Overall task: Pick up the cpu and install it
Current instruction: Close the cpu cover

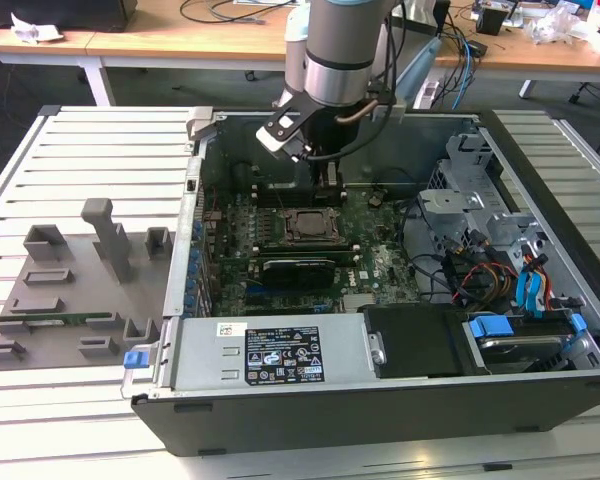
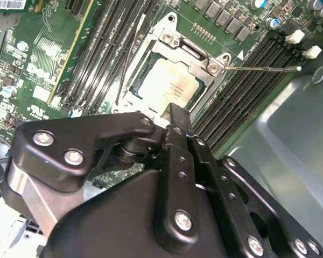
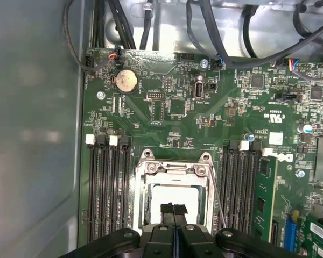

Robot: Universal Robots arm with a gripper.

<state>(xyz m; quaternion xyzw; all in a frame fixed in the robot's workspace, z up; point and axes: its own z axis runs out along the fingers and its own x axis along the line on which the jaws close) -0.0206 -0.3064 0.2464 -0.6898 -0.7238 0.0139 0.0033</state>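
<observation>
Black jaws, their linkage studded with silver screws, sit closest to the lens in the second wrist view. Their tips are pressed together with nothing between them and hang just above the cpu (image 2: pixel 169 86), a small flat square chip with a pale silvery top plate. That chip lies flat inside the silver metal socket frame (image 2: pixel 169 38) on the green motherboard (image 2: pixel 48 48), with rows of black memory slots (image 2: pixel 99 59) on either side. Whether the tips touch the plate cannot be told.

In the first wrist view the closed tips point at the cpu (image 3: pixel 172 194), a bright square within the socket frame (image 3: pixel 172 167). Memory slots (image 3: pixel 105 188) flank it. A round silver coin battery (image 3: pixel 125 80) sits well apart from the socket, near the board's edge where black cables (image 3: pixel 121 24) run.

In the exterior view the silver-grey robot arm (image 1: pixel 335 50) reaches down into the open black computer case (image 1: pixel 380 415), over the socket. The case lies on a white slatted tabletop (image 1: pixel 80 130). A long black expansion card (image 1: pixel 298 268) lies just beside the socket. A grey labelled power-supply box (image 1: pixel 270 350) sits against the near wall, and a grey moulded parts tray (image 1: pixel 70 290) rests on the tabletop at the exterior view's left of the case.
</observation>
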